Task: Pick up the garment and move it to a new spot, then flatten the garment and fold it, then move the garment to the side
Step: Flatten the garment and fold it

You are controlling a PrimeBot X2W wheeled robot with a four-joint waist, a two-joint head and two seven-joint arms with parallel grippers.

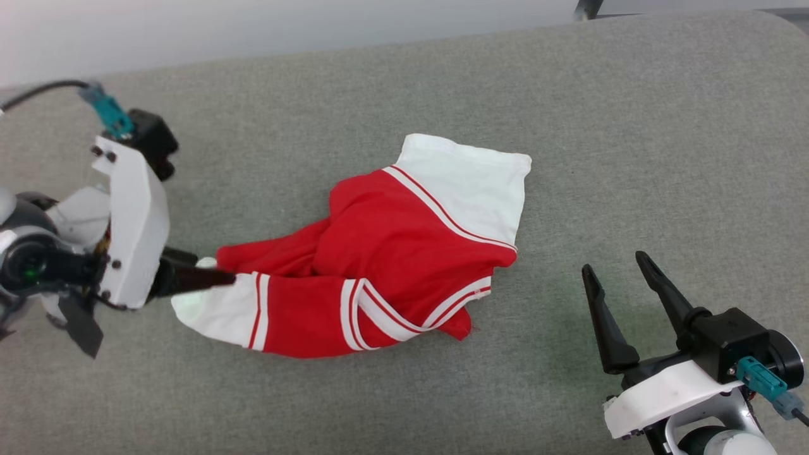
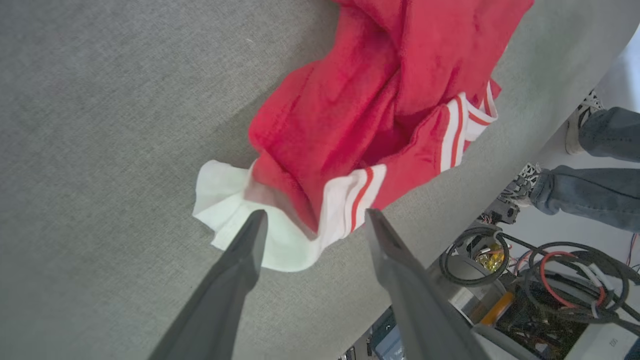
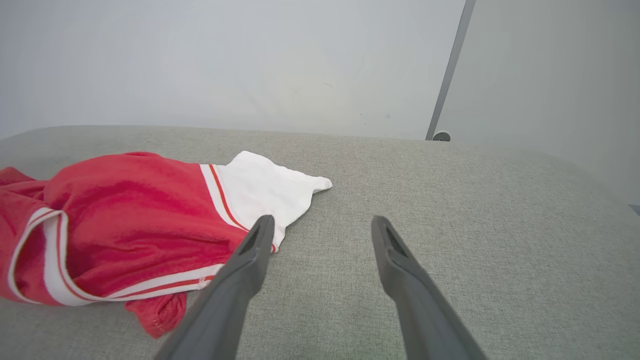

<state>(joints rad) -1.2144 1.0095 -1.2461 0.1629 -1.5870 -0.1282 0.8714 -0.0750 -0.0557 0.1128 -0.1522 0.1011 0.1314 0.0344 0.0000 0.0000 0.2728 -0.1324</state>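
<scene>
The garment (image 1: 392,253) lies crumpled in the middle of the grey table: red body, one white sleeve toward the far side, another white sleeve (image 1: 215,313) at its left end. My left gripper (image 1: 218,273) points at that left sleeve from above. In the left wrist view it (image 2: 316,214) is open, its fingertips (image 2: 257,222) well above the white sleeve (image 2: 280,245), holding nothing. My right gripper (image 1: 614,262) stands open to the right of the garment (image 3: 125,210), apart from it. Between the right gripper's (image 3: 322,220) fingers there is bare table.
The grey fabric-covered table (image 1: 600,126) has free room on the right and far side. Its near edge (image 2: 450,235) runs close to the left gripper. Beyond that edge are coiled cables (image 2: 550,270) and a person's jeans-clad legs (image 2: 590,185). A pale wall (image 3: 250,60) stands behind.
</scene>
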